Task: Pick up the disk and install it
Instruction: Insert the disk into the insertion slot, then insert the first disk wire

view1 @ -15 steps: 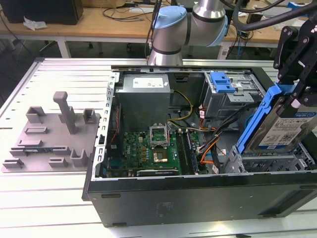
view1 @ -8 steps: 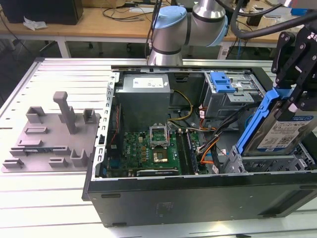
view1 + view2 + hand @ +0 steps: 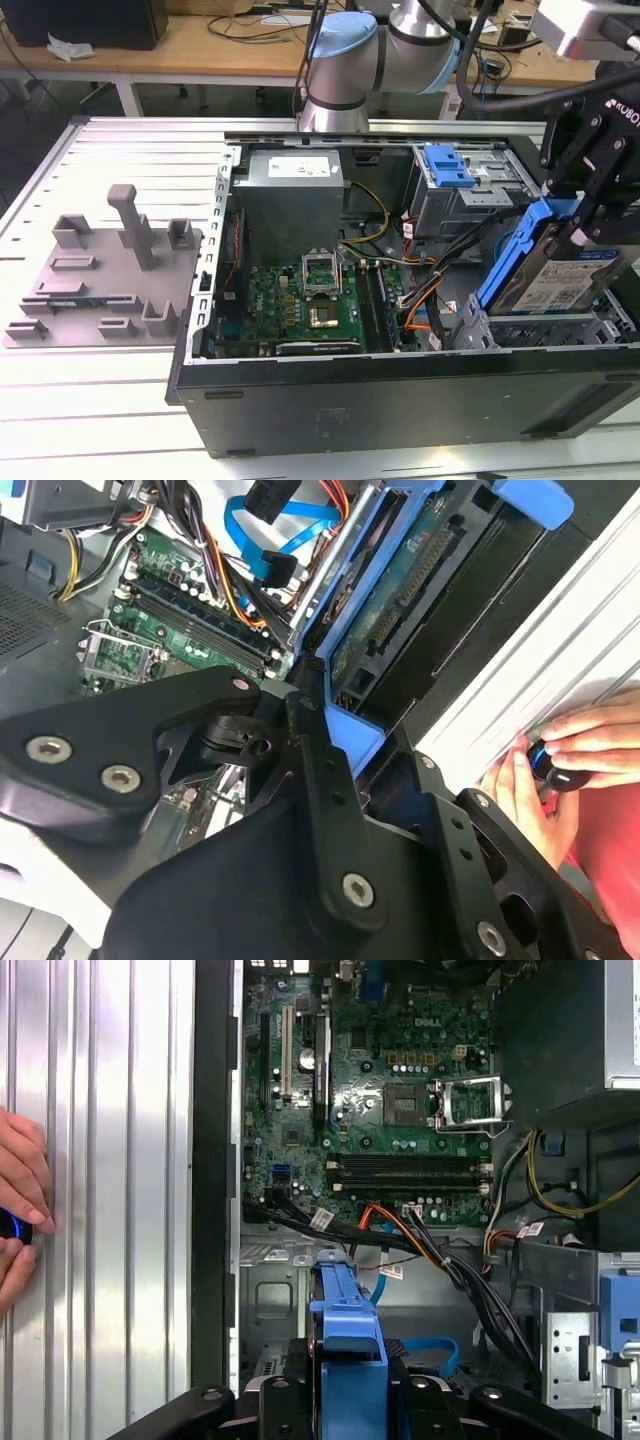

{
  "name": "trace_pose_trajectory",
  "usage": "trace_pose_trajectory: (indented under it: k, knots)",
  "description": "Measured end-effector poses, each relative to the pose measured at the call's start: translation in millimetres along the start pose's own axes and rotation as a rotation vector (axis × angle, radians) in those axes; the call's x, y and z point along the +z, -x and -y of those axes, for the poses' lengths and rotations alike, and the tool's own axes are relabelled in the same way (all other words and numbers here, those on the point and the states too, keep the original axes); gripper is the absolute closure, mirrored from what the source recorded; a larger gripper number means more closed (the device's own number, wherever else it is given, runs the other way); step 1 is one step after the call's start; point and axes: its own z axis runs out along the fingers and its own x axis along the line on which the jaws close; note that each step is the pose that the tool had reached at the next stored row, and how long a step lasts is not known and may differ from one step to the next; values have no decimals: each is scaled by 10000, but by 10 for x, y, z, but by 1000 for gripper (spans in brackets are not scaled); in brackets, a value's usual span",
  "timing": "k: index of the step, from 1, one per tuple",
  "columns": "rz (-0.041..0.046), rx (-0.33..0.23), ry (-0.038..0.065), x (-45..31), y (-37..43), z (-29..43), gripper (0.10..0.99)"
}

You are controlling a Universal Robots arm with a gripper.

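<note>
The black gripper (image 3: 578, 222) is squeezed shut on the blue rail of the flat silver-grey disk (image 3: 556, 282). The disk hangs tilted, one end up, over the open black computer case (image 3: 400, 395), at its corner on the exterior view's right. Its low edge is close to the grey metal bay (image 3: 480, 325), with little room there and coloured wires (image 3: 430, 290) crowding beside it. A hand (image 3: 18, 1210) rests on the ribbed metal bench (image 3: 110, 1160), just outside the case wall.

The disk (image 3: 560, 278) has its lower edge in view above the case wall (image 3: 400, 390). The gripper (image 3: 578, 222) is cut off at the exterior view's right edge. In the first wrist view, a hand (image 3: 20, 1175), partly out of frame, pinches a small dark object (image 3: 10, 1227) too small to identify.
</note>
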Motion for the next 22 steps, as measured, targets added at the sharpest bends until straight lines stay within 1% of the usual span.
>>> trace_pose_trajectory:
  k: [1, 2, 3, 4, 5, 22]
  knots:
    - [-1, -1, 0, 20, -3, 1, 718]
    - [-1, -4, 0, 69, -7, 2, 718]
    - [-3, -4, -1, 77, -8, 2, 718]
    - [-5, -4, 0, 80, -8, 3, 710]
    - [-4, -4, 1, 81, -8, 3, 643]
    - [-2, -28, 1, 83, -8, 3, 643]
